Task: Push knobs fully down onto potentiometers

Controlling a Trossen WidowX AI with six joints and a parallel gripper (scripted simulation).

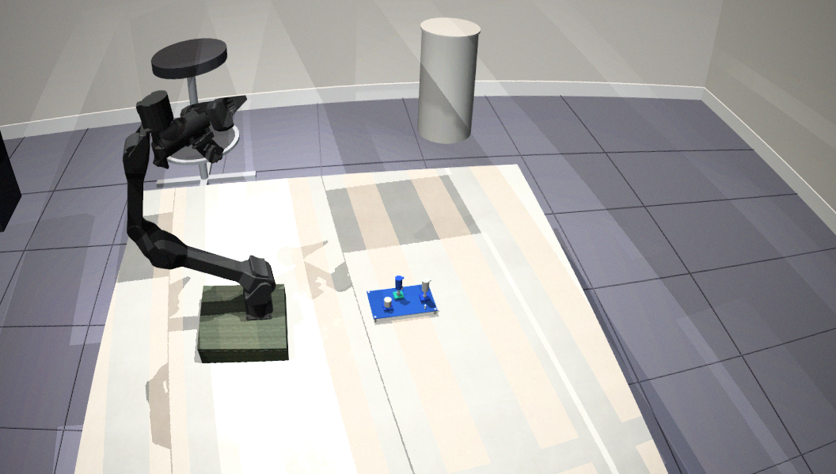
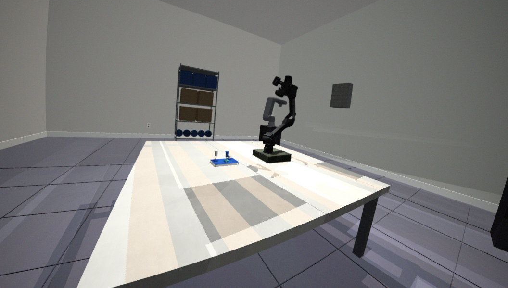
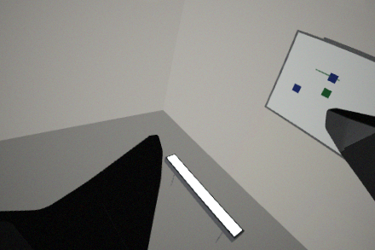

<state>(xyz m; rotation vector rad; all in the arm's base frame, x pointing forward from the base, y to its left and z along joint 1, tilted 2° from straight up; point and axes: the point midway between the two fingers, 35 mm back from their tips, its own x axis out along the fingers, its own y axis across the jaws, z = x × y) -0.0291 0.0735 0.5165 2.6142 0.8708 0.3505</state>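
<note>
My claw is spread wide with nothing in it, raised high above my base and tilted upward, so the wrist view shows only my two dark fingers, well apart, against walls, a ceiling light and a wall panel. None of the work shows in that view. My arm folds back and up from the base, away from the job. The circuit board lies flat on the desk, well apart from my base, a small blue plate with parts standing on it. On it I make out a pale knob near the far corner, standing tall on its shaft, a second pale knob nearer my side that looks lower, and a blue part between them towards the far edge. At this size I cannot tell for certain which two knobs are the unseated ones, nor how much travel is left. As I judge it, neither push has begun. The long reach down is the main risk: if I arrive off the shaft's line and press on a knob's rim, the sideways load could lever the potentiometer off the board. Coming down too fast, or pressing on after the knob has met its body, could do the same. The board's short legs may also let it tip or slide under an off-centre push.
</note>
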